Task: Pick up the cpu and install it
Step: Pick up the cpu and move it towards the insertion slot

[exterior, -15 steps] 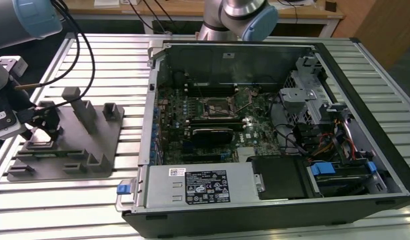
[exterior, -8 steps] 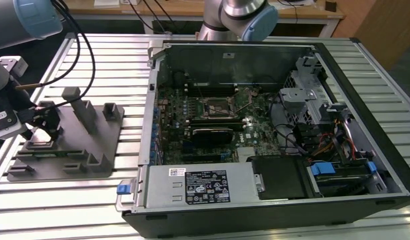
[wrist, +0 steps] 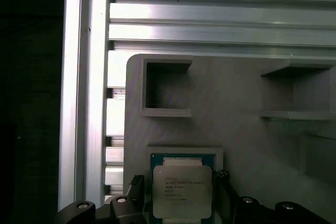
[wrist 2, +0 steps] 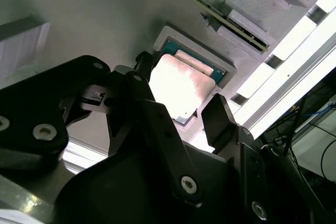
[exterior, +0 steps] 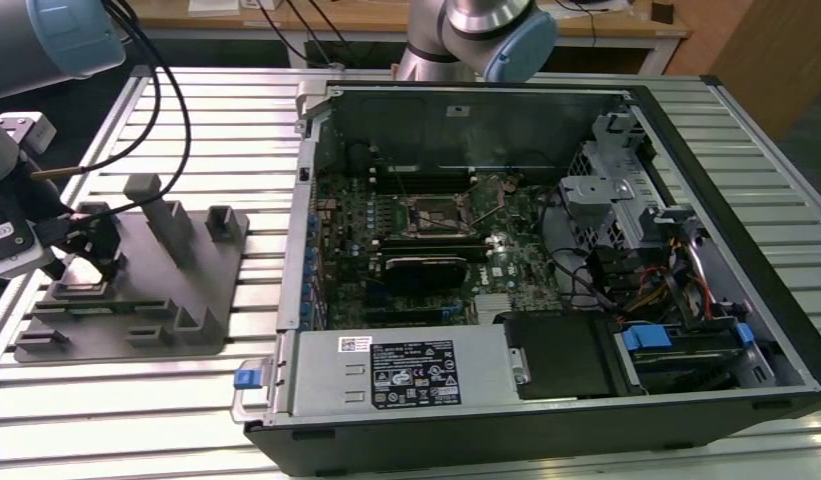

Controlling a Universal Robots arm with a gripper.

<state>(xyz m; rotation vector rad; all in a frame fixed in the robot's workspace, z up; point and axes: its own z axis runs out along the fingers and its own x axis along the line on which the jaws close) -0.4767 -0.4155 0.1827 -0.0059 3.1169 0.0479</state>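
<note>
The cpu [wrist: 182,191] is a small square chip with a silver top. It lies flat in a shallow square pocket of the grey holder plate [wrist: 247,135]. My gripper [wrist: 180,184] hangs right over it, open. One black finger stands on each side of the chip, with a small gap to each edge. In the second wrist view the cpu [wrist 2: 176,85] shows bright between the fingers [wrist 2: 218,119]. In the exterior view my gripper [exterior: 90,250] is low over the left part of the holder plate [exterior: 143,310]. The metal-framed socket [exterior: 437,213] sits mid-motherboard inside the open computer case [exterior: 730,300].
The holder plate carries raised grey posts [exterior: 163,225] and other pockets [wrist: 167,87] around my gripper. Cables [exterior: 163,100] run from the arm above it. The case walls stand high around the motherboard; a black heatsink block [exterior: 430,268] and drive cages [exterior: 624,200] lie near the socket.
</note>
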